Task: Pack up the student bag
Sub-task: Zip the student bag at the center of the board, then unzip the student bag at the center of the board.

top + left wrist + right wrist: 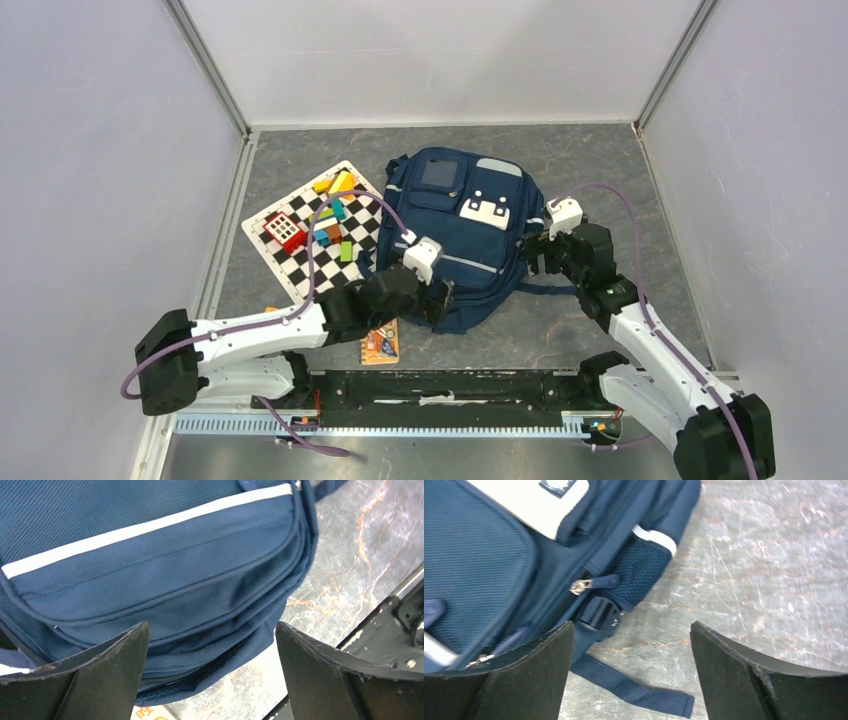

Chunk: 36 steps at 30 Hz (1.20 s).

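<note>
1. Navy fabric: one student bag (470,240) lies flat in the middle of the table (600,180), front side up, with one white patch (487,212). No writing on it is readable.
2. My left gripper (211,626) hangs over the bag's near corner, jaws spread wide and clamping nothing.
3. My right gripper (631,625) is at the bag's right side, jaws likewise wide apart and empty, above one loose strap (634,690) and one black buckle (600,615).
4. One checkered board (300,265) lies toward the table's left edge and carries several coloured blocks (330,215), too jumbled to count.
5. One orange card (380,345) lies by the near edge; its print is too small to read.
6. What is inside the bag is hidden.
</note>
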### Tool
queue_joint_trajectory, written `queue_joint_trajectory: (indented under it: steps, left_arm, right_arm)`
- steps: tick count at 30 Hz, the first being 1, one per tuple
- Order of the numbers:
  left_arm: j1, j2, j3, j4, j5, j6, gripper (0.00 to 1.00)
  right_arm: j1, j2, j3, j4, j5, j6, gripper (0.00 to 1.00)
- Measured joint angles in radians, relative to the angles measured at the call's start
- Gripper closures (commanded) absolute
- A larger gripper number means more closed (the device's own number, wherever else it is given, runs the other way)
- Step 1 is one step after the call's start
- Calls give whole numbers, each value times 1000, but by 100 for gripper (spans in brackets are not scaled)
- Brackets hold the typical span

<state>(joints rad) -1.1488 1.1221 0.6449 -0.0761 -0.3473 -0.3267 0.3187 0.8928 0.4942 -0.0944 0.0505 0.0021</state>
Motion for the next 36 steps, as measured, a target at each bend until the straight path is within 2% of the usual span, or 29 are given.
queue_joint_trajectory:
  steps: [6,9,15,20,25,28,36]
  left_arm:
    - [161,-10,15,-62,111,-202,0]
    - [227,-47,10,-69,143,-275,0]
    - [344,-101,-25,-72,157,-393,0]
    - [412,-105,-82,-68,167,-468,0]
    - [441,-90,-84,-53,157,-481,0]
    - [457,-76,-86,-23,158,-481,5]
    - [481,-13,-86,16,158,-478,31]
  right_arm:
    - [0,-37,-1,68,-234,-32,4]
    - [1,-13,4,79,-272,-26,9]
    - [5,97,70,41,-278,69,27]
    - [57,130,98,25,-269,248,29]
    - [198,136,101,24,-190,402,33]
    - [255,167,120,20,-140,455,35]
    - [316,241,158,-3,0,540,43]
